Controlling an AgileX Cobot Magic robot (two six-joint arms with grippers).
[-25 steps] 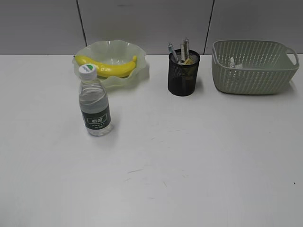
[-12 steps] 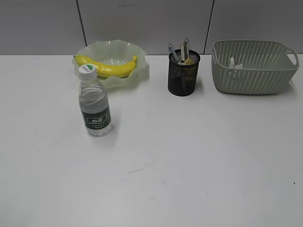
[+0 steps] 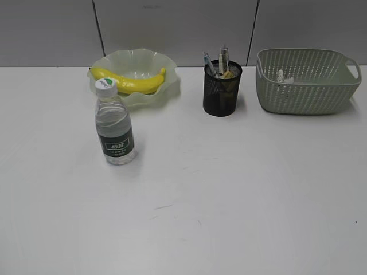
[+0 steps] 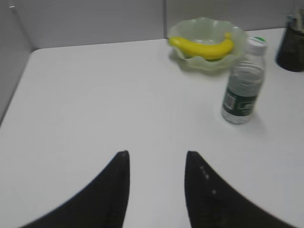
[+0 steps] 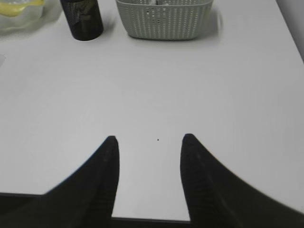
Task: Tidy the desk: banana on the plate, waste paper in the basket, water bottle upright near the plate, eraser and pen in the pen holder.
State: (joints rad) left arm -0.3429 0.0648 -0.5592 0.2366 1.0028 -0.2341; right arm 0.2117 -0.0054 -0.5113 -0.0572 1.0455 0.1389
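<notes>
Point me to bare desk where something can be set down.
Free: the whole front half of the desk, and the gap between water bottle and pen holder. Crowded: the back row, with plate, pen holder, basket.

Desk [image 3: 241,195]: plain white, with faint scuffs.
Plate [image 4: 237,56]: on the desk, far ahead and right of the left jaws.
Bottle [image 4: 243,80]: upright, ahead-right of the left jaws, just before the plate.
Pen holder [image 5: 81,18]: far ahead-left of the right jaws (black mesh).
Basket [image 5: 164,20]: far ahead of the right jaws.
</notes>
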